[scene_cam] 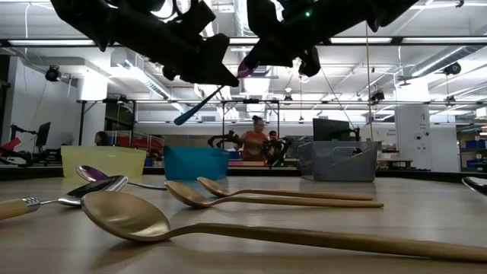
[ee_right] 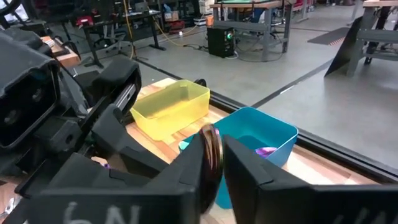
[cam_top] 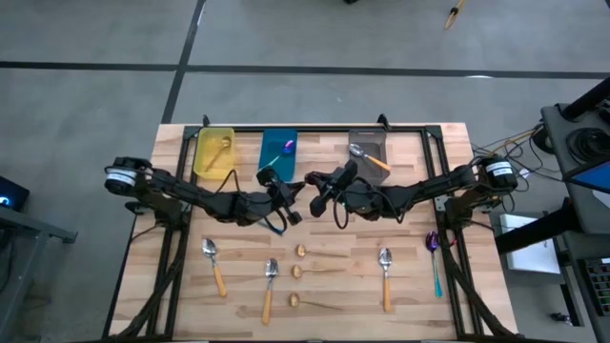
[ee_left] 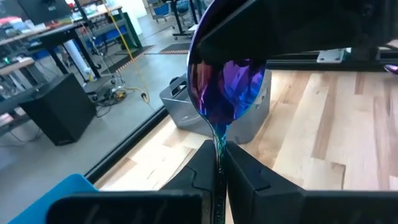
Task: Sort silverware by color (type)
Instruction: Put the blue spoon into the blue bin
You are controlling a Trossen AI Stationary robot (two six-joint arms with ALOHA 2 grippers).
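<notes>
While the left gripper (ee_left: 219,163) is clamped on the purple spoon's (ee_left: 227,93) thin, slick neck mid-table near the far edge and the right gripper (ee_right: 211,163) barely parts around its bowl, expect pivoting.

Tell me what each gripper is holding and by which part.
The left gripper is shut on the purple spoon at its neck, just below the bowl. The right gripper has the bowl's edge between its fingers; whether it grips cannot be told.
</notes>
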